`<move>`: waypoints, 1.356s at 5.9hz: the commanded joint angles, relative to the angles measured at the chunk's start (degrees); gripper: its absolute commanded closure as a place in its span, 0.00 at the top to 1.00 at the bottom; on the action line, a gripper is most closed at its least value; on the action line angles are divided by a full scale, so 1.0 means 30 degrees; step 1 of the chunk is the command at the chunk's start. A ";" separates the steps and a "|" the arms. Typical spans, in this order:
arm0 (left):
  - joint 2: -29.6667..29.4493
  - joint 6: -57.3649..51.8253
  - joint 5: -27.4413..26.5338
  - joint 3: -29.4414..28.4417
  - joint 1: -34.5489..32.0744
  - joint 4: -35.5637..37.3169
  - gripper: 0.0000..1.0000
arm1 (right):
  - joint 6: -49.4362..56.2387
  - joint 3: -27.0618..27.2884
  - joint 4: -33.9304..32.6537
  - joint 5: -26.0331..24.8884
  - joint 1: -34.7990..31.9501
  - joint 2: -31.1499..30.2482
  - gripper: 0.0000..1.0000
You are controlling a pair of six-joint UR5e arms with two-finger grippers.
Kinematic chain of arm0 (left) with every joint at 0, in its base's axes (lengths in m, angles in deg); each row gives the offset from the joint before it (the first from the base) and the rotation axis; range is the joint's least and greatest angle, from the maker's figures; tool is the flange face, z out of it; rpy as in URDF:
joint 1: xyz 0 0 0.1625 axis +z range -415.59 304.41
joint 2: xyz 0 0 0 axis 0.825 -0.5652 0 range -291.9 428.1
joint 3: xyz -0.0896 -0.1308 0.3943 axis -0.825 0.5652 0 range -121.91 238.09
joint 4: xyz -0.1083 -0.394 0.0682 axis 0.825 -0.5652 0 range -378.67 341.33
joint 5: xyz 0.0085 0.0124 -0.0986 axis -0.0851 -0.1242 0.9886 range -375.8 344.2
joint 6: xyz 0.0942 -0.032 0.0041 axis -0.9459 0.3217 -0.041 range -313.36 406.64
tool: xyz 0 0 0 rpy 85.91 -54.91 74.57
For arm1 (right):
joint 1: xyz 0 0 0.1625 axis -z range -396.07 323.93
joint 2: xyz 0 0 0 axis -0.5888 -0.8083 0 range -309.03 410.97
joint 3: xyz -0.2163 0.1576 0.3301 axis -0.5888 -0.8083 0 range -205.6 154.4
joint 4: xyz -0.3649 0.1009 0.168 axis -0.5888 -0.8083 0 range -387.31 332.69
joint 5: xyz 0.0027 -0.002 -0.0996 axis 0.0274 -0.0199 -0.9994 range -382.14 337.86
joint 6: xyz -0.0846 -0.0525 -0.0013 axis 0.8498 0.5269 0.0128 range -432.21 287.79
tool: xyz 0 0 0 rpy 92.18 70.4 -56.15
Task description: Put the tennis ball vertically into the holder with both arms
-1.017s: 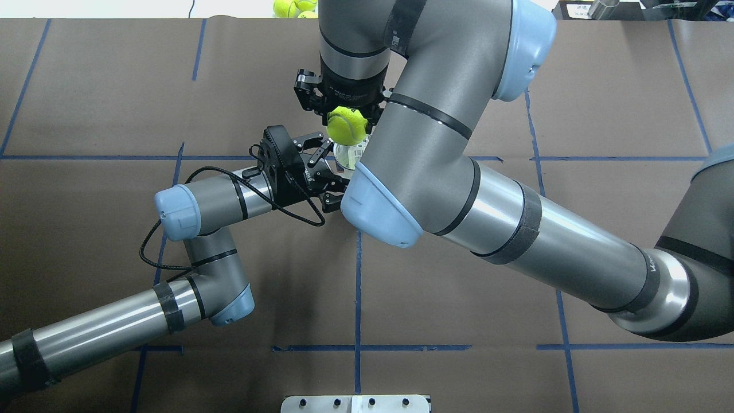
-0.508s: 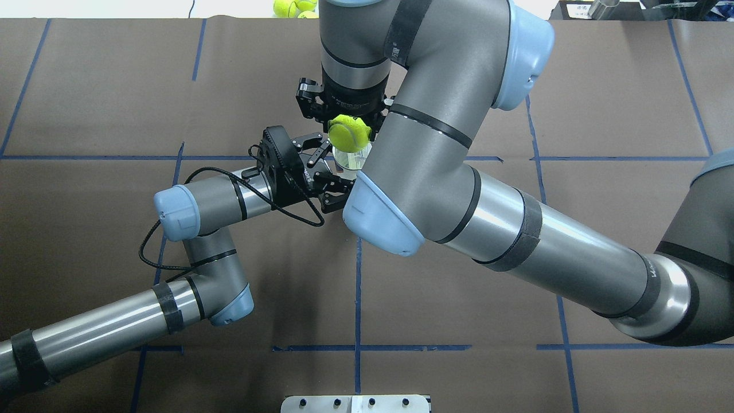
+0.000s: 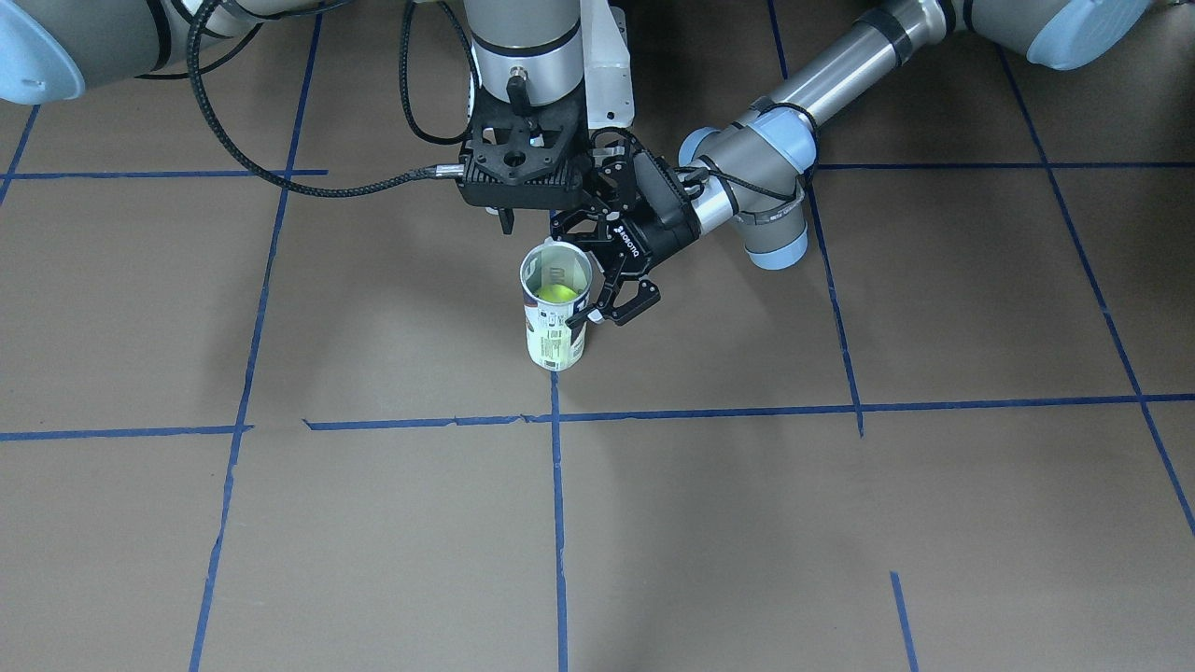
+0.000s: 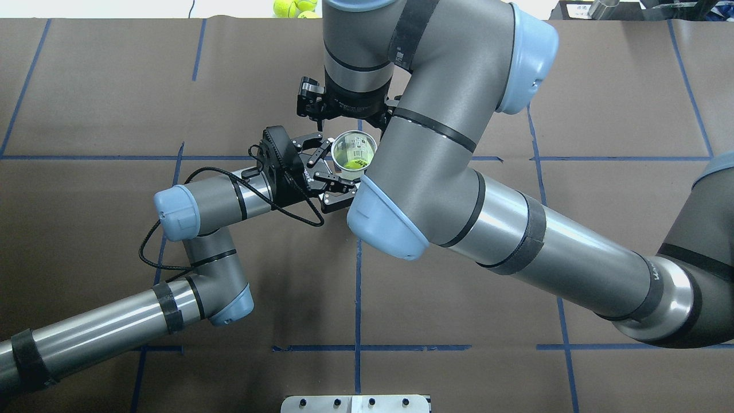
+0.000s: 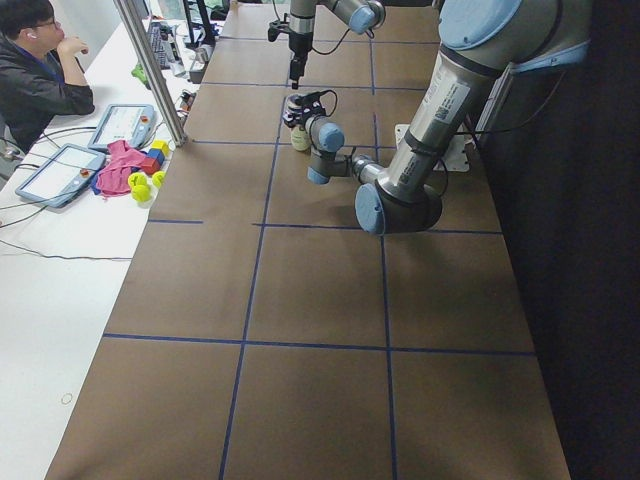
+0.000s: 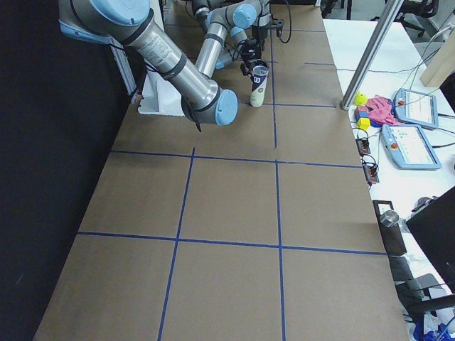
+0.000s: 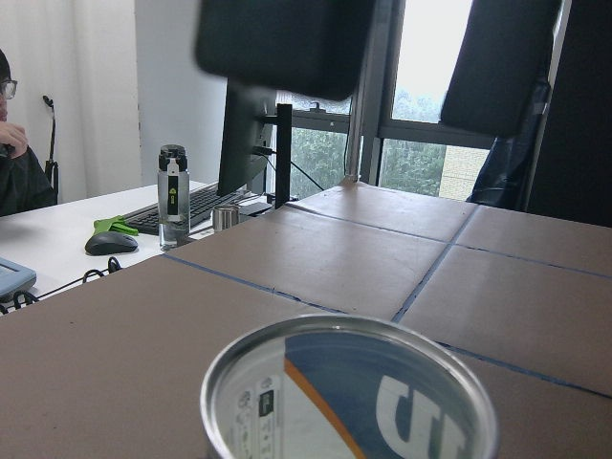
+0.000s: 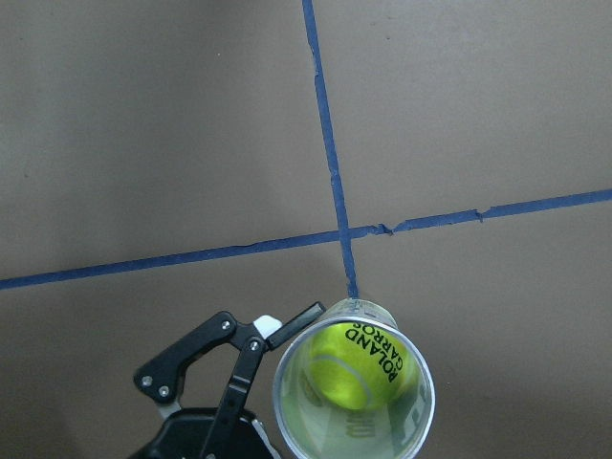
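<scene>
The holder (image 3: 556,342), a clear tube with a white and navy label, stands upright on the brown table. The yellow tennis ball (image 3: 558,293) lies inside it, and shows in the right wrist view (image 8: 359,363) and the overhead view (image 4: 348,162). My left gripper (image 3: 597,280) comes in from the side and has its fingers around the upper part of the holder (image 4: 361,144). One of its fingers (image 8: 239,373) touches the tube wall (image 8: 279,392). My right gripper (image 4: 347,113) hangs straight above the tube mouth, open and empty. The left wrist view shows the tube rim (image 7: 349,330) close up.
A white metal base plate (image 4: 355,403) sits at the near table edge. Spare tennis balls (image 4: 292,7) lie beyond the far edge. A side table holds tablets and coloured blocks (image 5: 145,165), with a person (image 5: 35,70) and a metal pole (image 5: 150,70) beside it.
The ball has left my right gripper and dropped into the tube. The right gripper has opened and shifted slightly toward the near side. The left arm has not moved.
</scene>
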 commanded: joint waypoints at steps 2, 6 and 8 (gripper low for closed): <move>0.0029 -0.0014 0.0000 0.0232 0.0000 -0.0058 0.90 | 0.1610 0.2456 -0.0029 0.0143 -0.0027 -0.2168 1.00; 0.0030 0.0161 0.0000 0.2312 -0.0669 0.0058 0.99 | 0.8315 0.4372 0.0234 0.1251 -0.3094 -0.6624 1.00; 0.0030 0.0777 0.0000 0.3565 -0.2394 0.2617 0.99 | 1.1654 0.5013 0.0322 0.1984 -0.4734 -0.8614 1.00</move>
